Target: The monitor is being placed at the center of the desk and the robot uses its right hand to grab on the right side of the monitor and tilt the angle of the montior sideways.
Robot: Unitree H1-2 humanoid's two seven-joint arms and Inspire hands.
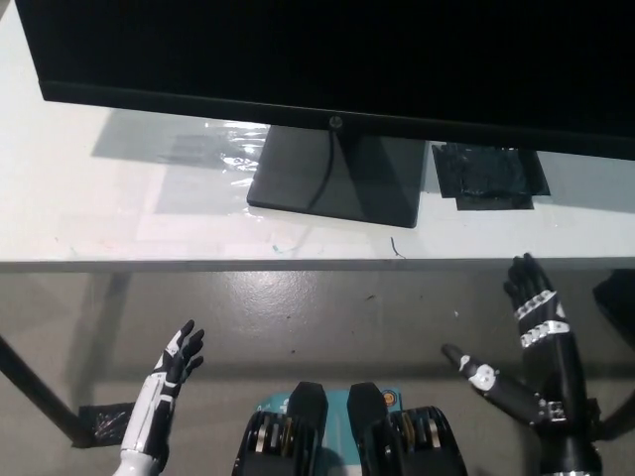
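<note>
Both hands (164,392) (531,352) hang open below monitor (327,59).

Ahead of my fingers (531,297) runs the white worktop (89,213), its front edge just beyond my raised right fingertips. On it, the monitor (327,59) stands on a dark rectangular base (337,178), left of and beyond those fingers. A black taped patch (488,176) lies straight ahead of them, flat on the surface. Clear film (213,149) sits well off to the left.
</note>
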